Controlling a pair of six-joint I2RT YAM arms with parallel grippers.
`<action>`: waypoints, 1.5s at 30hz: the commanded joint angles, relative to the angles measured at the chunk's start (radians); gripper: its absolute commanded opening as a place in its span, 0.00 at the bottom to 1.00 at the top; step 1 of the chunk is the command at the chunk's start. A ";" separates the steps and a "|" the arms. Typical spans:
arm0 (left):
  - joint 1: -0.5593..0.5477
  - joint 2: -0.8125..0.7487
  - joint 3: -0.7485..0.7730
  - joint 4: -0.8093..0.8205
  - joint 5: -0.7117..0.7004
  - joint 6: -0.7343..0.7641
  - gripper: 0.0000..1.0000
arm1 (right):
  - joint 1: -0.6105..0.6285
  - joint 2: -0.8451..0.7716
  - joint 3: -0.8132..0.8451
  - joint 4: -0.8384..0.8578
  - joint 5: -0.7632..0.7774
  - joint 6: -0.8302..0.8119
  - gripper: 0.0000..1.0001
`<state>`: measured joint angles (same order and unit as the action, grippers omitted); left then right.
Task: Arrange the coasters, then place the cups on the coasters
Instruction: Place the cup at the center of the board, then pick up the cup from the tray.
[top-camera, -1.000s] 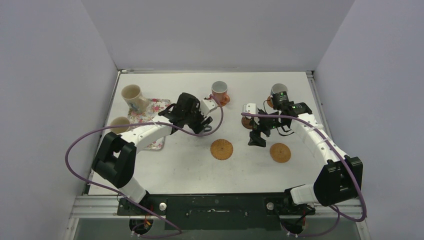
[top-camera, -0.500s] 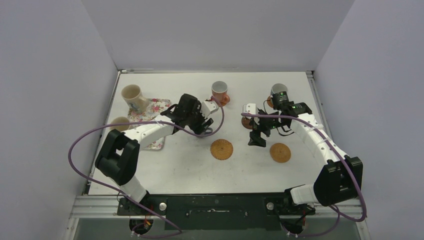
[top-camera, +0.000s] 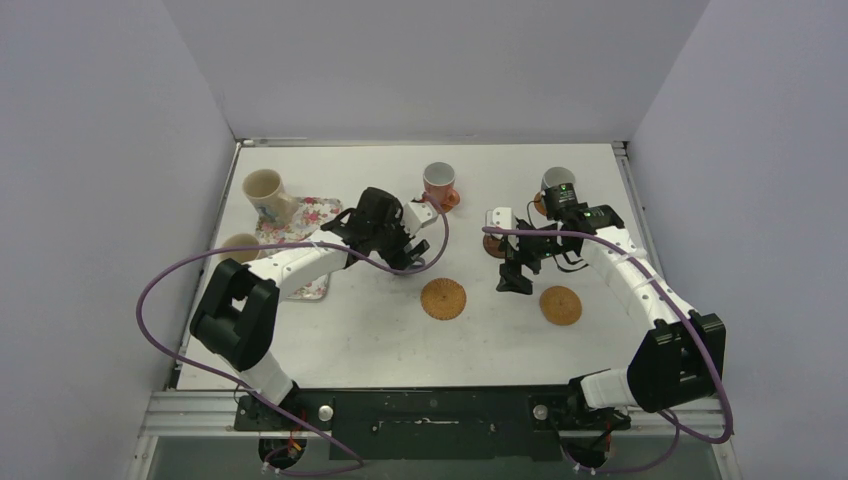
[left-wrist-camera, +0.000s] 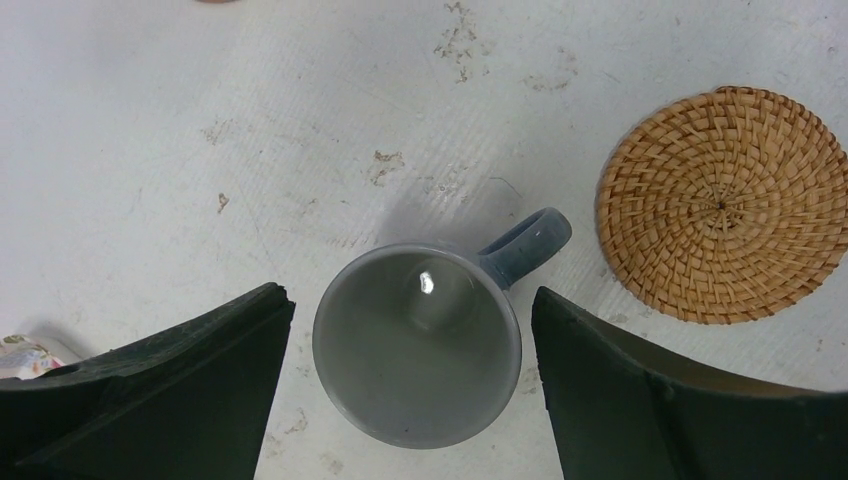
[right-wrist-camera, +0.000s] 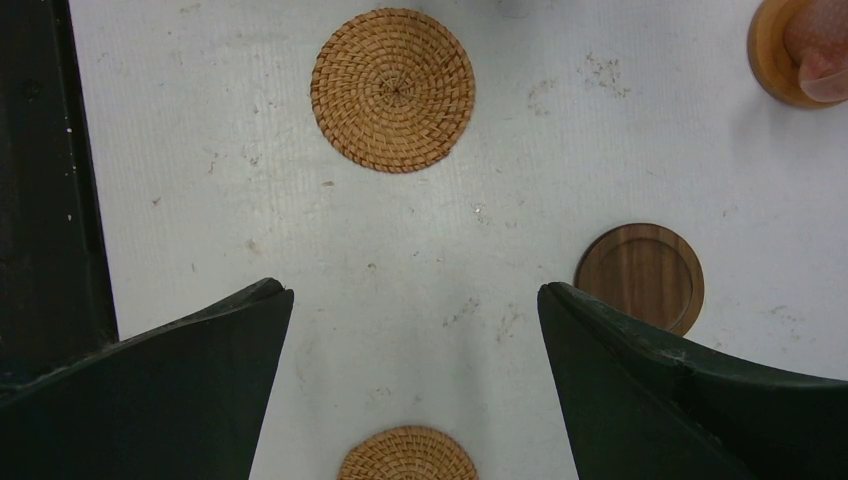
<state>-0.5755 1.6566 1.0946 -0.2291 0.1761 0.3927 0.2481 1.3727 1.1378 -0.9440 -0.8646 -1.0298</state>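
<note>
Two cups look done: the pink cup (top-camera: 438, 181) at upper centre and a pale cup (top-camera: 556, 180) at upper right both sit on small orange coasters (top-camera: 450, 200). The left gripper (left-wrist-camera: 410, 300) straddles a blue-grey cup (left-wrist-camera: 417, 360) on bare table just beside a woven coaster (left-wrist-camera: 722, 203), its fingers spread clear of the cup's sides. The right gripper (right-wrist-camera: 415, 290) hangs wide and empty. Still waiting are the second woven coaster (top-camera: 560, 305), the dark brown coaster (right-wrist-camera: 640, 277) and two cream cups (top-camera: 262, 188) by the tray (top-camera: 318, 212) at left.

Left gripper (left-wrist-camera: 410, 300) has spread wider than a second ago. Its fingers (left-wrist-camera: 200, 380) now stand clear of the blue cup (left-wrist-camera: 415, 365) on both sides. Left arm (top-camera: 300, 262) has swung its elbow a little right, and the purple cable (top-camera: 160, 290) loop has shifted with it.
</note>
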 joint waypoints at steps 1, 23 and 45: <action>-0.006 -0.037 0.011 0.042 0.016 0.008 0.92 | -0.006 0.006 0.003 0.001 -0.044 -0.021 1.00; 0.514 -0.583 -0.273 0.075 0.233 -0.127 0.97 | 0.141 0.142 0.103 0.417 0.032 0.368 1.00; 0.727 -0.752 -0.608 0.272 0.287 -0.084 0.97 | 0.336 0.391 0.062 0.787 0.218 0.633 0.93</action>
<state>0.1459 0.9199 0.4885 -0.0273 0.4053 0.2928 0.5724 1.7931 1.2221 -0.2745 -0.6846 -0.4442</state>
